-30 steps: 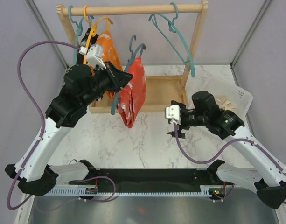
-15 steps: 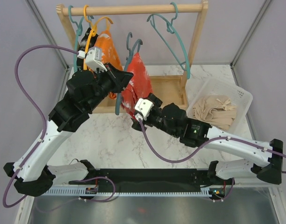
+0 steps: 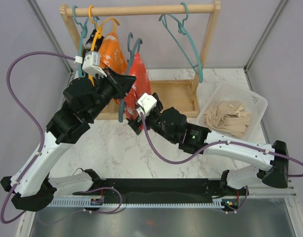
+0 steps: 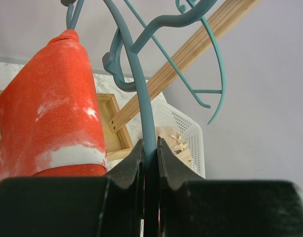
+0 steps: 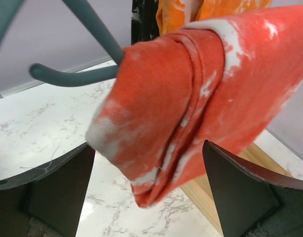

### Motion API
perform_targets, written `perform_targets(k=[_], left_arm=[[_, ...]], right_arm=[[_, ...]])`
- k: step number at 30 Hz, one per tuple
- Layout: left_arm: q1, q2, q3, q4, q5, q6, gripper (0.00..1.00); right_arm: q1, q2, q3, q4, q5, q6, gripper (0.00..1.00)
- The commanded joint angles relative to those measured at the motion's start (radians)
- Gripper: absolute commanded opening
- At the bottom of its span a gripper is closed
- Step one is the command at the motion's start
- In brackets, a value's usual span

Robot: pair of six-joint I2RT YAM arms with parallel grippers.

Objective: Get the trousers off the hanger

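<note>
Right gripper (image 5: 149,182) stood wide open on my screen, its fingers either side of the lower fold of the red trousers (image 5: 191,84), closed on nothing. That pair was draped over the teal hanger (image 4: 143,98), whose rod my left gripper (image 4: 150,148) pinched tight. Orange trousers (image 3: 111,54) hung just behind, below the wooden rail (image 3: 141,10). I saw a beige pair (image 3: 228,118) lying in the white basket (image 3: 255,101).

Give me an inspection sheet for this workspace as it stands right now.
Surface: white marble table.
Job's things: red trousers on teal hanger; orange trousers hanging; beige trousers in basket.
Clutter: spare hanger on wooden rack.
Grippers: left gripper shut on teal hanger; right gripper open, fingers flanking red trousers.
Cables: purple cables looping off both arms.
Surroundings: grey walls.
</note>
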Motion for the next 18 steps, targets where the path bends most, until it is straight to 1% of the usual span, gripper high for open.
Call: perform_targets(k=[1,3,4,8,11,15,16,18], left_arm=[[-0.006,-0.032,0.037,0.221,-0.014,-0.027,0.02],[-0.007,-0.031,0.042,0.219,-0.007,-0.028,0.02],[-0.009,-0.031,0.042,0.219,-0.003,-0.030,0.02],[-0.012,-0.040,0.040,0.214,0.003,-0.033,0.02],[-0.012,-0.046,0.040,0.208,0.011,-0.036,0.02],[-0.013,-0.051,0.043,0.198,0.031,-0.039,0.02],[-0.013,-0.054,0.042,0.193,0.034,-0.039,0.02],[-0.015,-0.057,0.040,0.182,0.039,-0.039,0.02]], right_arm=[[0.018,-0.009,0.029,0.061,-0.011,0.042,0.98],[0.018,0.005,0.031,0.082,0.027,0.061,0.98],[0.018,0.011,0.037,0.102,0.094,0.071,0.98],[0.004,0.042,0.049,0.137,0.260,0.090,0.98],[-0.028,0.062,0.054,0.142,0.308,0.090,0.97],[-0.079,0.063,0.039,0.144,0.297,0.110,0.90],[-0.088,0.060,0.032,0.144,0.293,0.111,0.87],[-0.111,0.053,0.023,0.145,0.256,0.107,0.84]])
